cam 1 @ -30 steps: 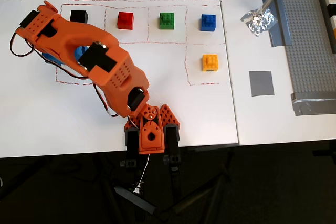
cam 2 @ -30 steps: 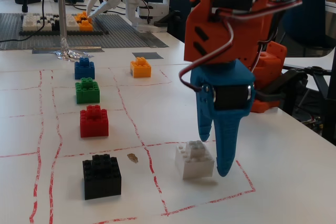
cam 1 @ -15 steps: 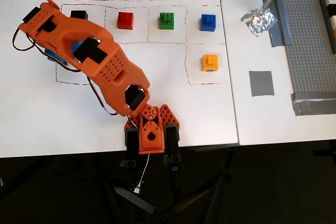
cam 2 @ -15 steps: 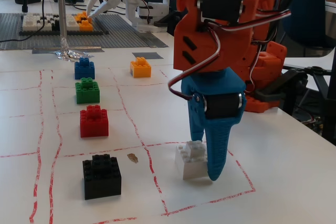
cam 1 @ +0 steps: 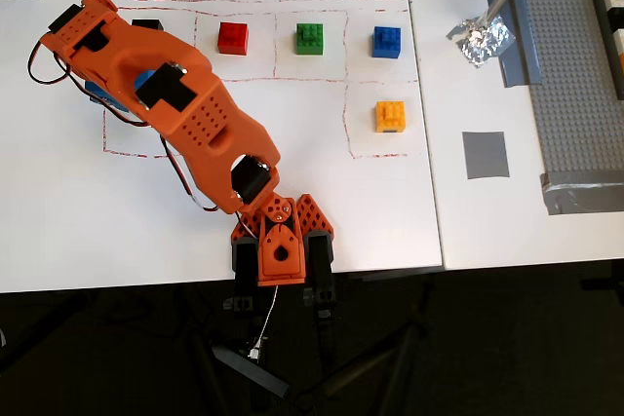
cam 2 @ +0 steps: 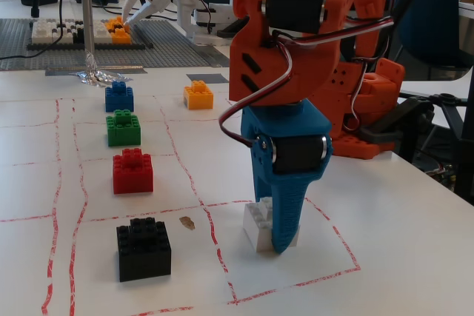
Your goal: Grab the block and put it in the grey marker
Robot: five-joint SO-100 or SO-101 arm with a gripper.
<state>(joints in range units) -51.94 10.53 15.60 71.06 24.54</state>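
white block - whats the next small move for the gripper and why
Probably close the fingers, then lift. In the fixed view the blue gripper stands down at the table right against the white block, though a firm grip isn't visible yet. The grey marker lies far off, bare.

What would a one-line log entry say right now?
phase: grasping | blue gripper: down around small white studded brick, closure unclear | dark-grey square tape patch: empty

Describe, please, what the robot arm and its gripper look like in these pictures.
The orange 3D-printed plastic arm has angular, boxy segments, one patterned with small round holes. Black servo motors sit in its joints, and thin red, black and white cables loop between them. The two-finger gripper at its end is blue plastic, tapering to a rounded tip, with another black servo set in it. No markings are visible.
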